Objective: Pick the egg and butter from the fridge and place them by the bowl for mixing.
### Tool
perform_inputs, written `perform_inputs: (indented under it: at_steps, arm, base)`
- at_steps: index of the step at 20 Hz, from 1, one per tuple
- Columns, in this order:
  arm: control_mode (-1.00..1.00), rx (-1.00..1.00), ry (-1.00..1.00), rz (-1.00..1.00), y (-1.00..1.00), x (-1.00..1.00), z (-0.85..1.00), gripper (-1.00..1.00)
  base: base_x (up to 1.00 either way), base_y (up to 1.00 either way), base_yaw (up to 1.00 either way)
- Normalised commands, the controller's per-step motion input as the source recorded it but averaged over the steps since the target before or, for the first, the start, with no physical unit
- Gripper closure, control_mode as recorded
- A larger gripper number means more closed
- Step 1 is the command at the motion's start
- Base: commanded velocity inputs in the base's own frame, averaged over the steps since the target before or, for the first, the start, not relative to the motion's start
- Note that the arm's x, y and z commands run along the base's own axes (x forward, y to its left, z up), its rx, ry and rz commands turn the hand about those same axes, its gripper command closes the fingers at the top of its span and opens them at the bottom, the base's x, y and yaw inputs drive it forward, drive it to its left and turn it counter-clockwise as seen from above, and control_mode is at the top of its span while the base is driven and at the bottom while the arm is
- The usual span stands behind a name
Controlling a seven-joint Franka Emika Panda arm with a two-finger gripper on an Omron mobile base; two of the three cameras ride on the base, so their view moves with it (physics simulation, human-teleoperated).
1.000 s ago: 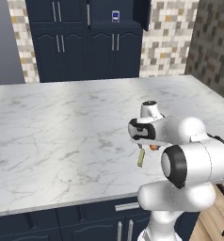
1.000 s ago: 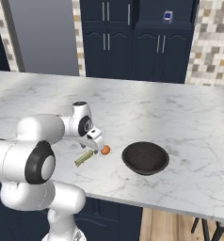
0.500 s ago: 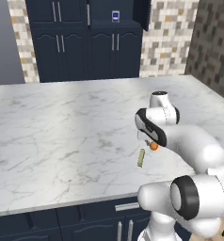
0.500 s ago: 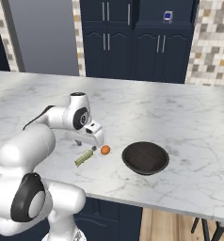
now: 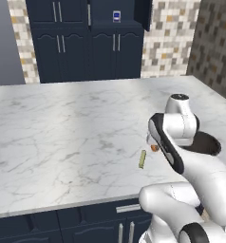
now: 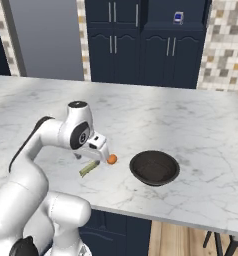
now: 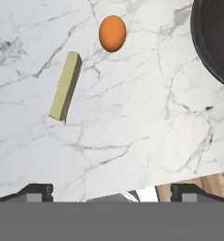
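Note:
The egg (image 7: 112, 33), a small orange-brown ball, lies on the marble counter (image 6: 201, 125) just left of the bowl (image 6: 154, 167). The olive-yellow butter stick (image 7: 66, 86) lies beside the egg on the side away from the bowl. In the right base view the egg (image 6: 111, 159) and butter (image 6: 90, 168) sit just under the hand. My gripper (image 7: 114, 192) hovers over them, open, its fingertips (image 7: 36, 190) wide apart with nothing between them. From the left base view the egg (image 5: 154, 148) peeks out beside the arm, near the butter (image 5: 142, 159), and the bowl (image 5: 207, 142) is half hidden.
The counter's front edge runs close to the butter and bowl, with wood floor beyond it. Dark blue cabinets (image 6: 141, 40) line the back wall. The fridge's tall grey face (image 6: 41, 35) stands at the back left. Bar stools (image 6: 226, 242) show at the lower right.
The arm has swung its elbow round and lifted toward the base, while the hand stays above the egg and butter. Egg, butter and bowl lie where they were.

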Motion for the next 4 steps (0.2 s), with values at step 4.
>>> perform_inputs:
  at_steps: [4]
  arm:
    - [-1.00,0.00,-0.35,0.01,0.00,-0.46,0.15,-1.00]
  base:
    - [0.00,0.00,0.00]
